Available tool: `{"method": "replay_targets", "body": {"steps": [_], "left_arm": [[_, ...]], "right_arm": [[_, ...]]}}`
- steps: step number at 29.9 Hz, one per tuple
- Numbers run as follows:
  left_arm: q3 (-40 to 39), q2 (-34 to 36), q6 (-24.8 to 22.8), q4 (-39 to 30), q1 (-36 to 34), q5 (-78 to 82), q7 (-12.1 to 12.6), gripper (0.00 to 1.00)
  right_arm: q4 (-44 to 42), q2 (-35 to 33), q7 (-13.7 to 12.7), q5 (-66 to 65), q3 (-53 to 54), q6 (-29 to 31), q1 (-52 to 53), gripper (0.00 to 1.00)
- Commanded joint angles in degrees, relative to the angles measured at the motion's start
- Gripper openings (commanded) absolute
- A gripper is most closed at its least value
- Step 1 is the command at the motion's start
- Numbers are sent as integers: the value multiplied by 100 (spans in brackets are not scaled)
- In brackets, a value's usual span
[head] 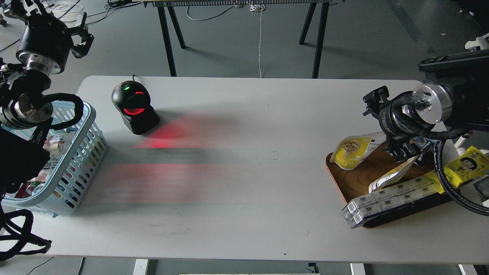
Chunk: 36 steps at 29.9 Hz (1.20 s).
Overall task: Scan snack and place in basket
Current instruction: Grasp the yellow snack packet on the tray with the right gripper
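The snack (353, 151) is a flat pouch with a yellow lower part and a round picture of nuts. It lies on the far left corner of the brown wooden tray (357, 181). Its white top is partly covered by my right gripper (387, 126), which hangs open just above and to the right of it, holding nothing. The light blue basket (91, 114) stands at the table's left edge with several packets inside. My left gripper (51, 21) is open and empty, raised behind the basket, off the table's far left corner.
A black scanner (134, 107) with a red glowing window stands at the back left and casts red light on the table. The tray also holds a second pouch (391, 175), white boxes (382, 202) and a long yellow packet (464, 164).
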Motion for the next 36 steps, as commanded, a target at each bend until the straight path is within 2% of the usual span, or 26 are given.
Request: {"method": "replay_targets", "body": {"steps": [1,8,12,18,22,29,36], "left_arm": [[0,6,0,29,6,0,9,100],[8,14,0,38,6,0,0,100],[0,6,0,47,6,9,0,100],[8,6,0,47,6,9,0,100],[8,6,0,47,6,9,0,100],[17,6,0,65,15,9,0,100],[8,6,0,73,15,9,-8,100]], "right_arm": [[-127,153,0,-10,100,1,-159,91],[-286,258,0,-177,390,1,-555,60],[-329,276,0,-221,399,1,-652,53],[-330,232,0,-221,417,1,-678,49],[-321,206,0,-221,417,1,-678,35],[-295,136,0,-238,391,1,-678,0],[-180,-14,0,-291,408,1,-590,0]]}}
